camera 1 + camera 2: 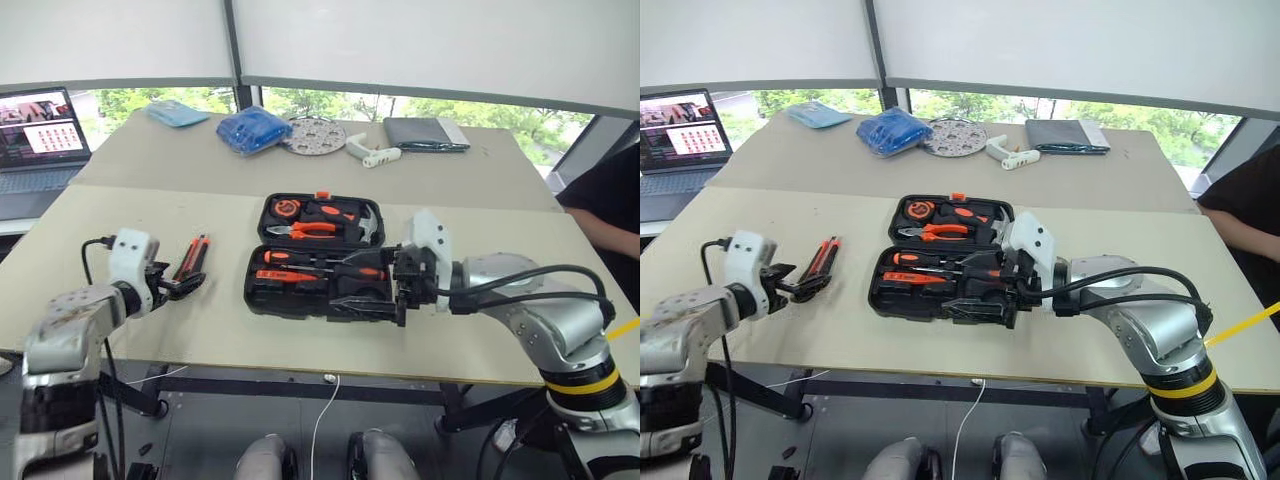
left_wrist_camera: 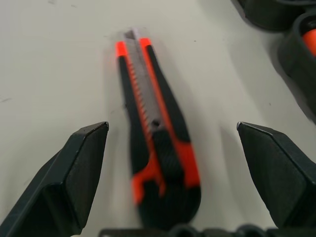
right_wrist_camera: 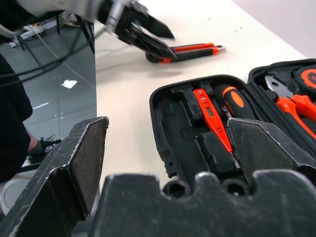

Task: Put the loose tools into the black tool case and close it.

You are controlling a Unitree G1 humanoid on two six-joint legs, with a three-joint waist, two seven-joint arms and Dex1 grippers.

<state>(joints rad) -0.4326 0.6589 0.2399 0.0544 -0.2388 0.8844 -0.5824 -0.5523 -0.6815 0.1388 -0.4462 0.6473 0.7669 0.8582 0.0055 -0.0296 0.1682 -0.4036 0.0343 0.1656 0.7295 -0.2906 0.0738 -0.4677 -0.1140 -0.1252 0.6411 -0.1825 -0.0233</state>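
Observation:
The black tool case (image 1: 262,292) lies open in the middle of the table. Its far half holds orange-handled pliers (image 1: 305,229), a hammer and a tape measure. In the near half lie a black-and-orange screwdriver (image 3: 236,98) and a slim orange tester pen (image 3: 211,116). The black-orange utility knife (image 2: 158,133) lies flat on the table left of the case. My left gripper (image 1: 183,286) is open at the knife's near end, its fingers (image 2: 74,173) either side of the handle and apart from it. My right gripper (image 1: 401,292) hangs open and empty over the case's right end.
A laptop (image 1: 35,135) sits at the far left. On the far table lie a blue cloth (image 1: 253,128), a round metal disc (image 1: 313,135), a white part (image 1: 375,153) and a flat grey pouch (image 1: 425,133). A person's arm (image 1: 605,225) shows at the right edge.

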